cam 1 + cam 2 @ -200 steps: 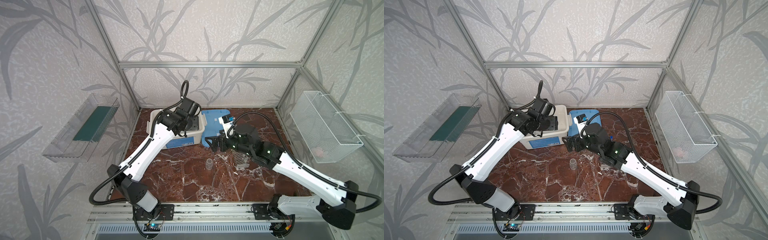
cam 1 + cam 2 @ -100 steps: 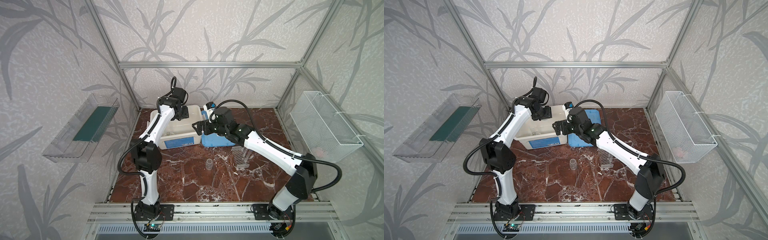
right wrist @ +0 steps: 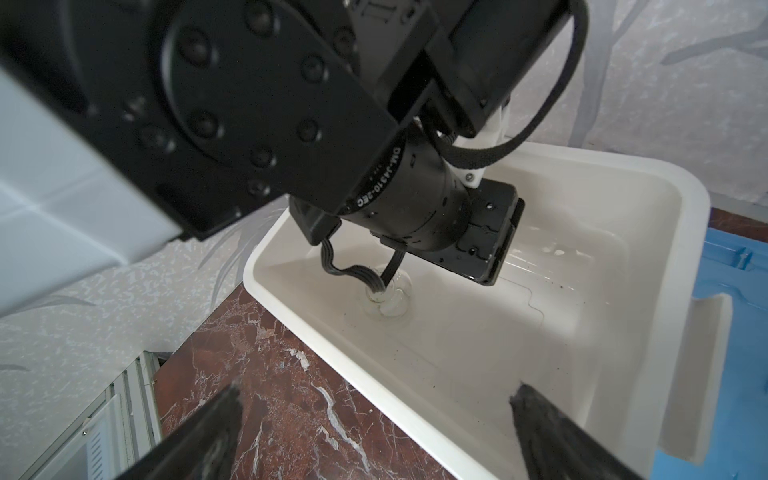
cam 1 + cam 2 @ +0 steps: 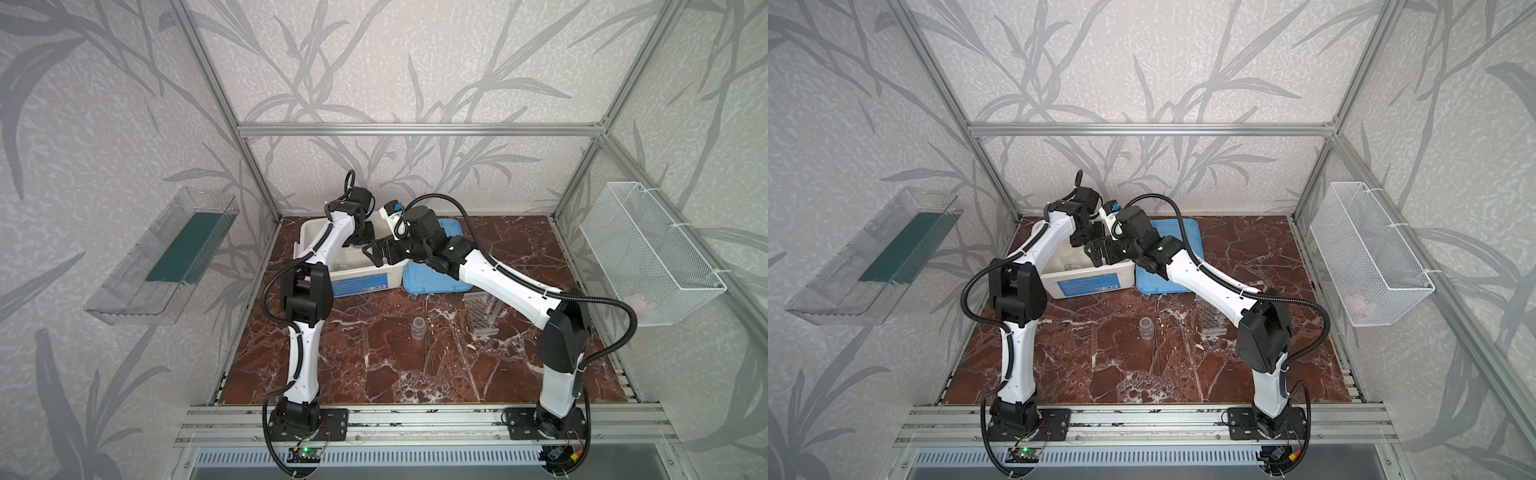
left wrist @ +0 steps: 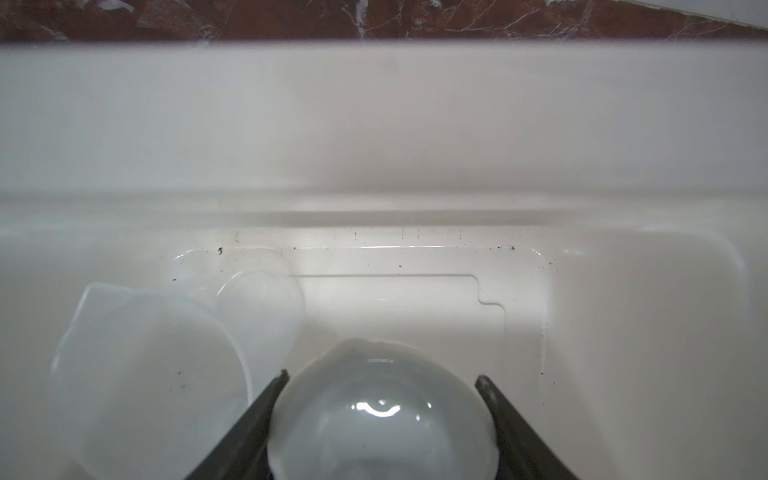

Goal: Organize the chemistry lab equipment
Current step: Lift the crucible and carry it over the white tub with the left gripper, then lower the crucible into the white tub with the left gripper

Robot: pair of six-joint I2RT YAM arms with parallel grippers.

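Grip: left end effector (image 5: 382,375) clamps white domed dish (image 5: 380,419), base cut off | right end effector (image 3: 376,388): spread

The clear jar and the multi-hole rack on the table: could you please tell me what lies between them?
Thin rods lie there: in both top views they show on the marble table between the clear jar and the clear multi-hole rack, just right of the jar.

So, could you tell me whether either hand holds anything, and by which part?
The left hand clamps the white domed dish by its opposite sides; the right hand holds nothing.
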